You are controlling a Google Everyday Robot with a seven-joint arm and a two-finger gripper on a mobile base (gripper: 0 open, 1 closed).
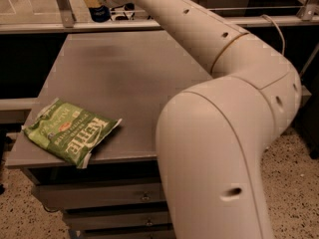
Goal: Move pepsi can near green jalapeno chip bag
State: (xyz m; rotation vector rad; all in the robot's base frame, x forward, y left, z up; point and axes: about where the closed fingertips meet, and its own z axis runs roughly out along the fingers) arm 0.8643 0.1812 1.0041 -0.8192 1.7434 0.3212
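Nearest us, the bag [70,137] lies flat on the front left corner of the worktop [134,73]. We take it as the fixed goal, with bare surface just behind and to the right of it for a landing. Far beyond the bag, over the back edge, our pincer [96,4] is closed around the can [101,15] and holds it clear of the surface, we judge so it can travel toward the bag without dragging or tipping.
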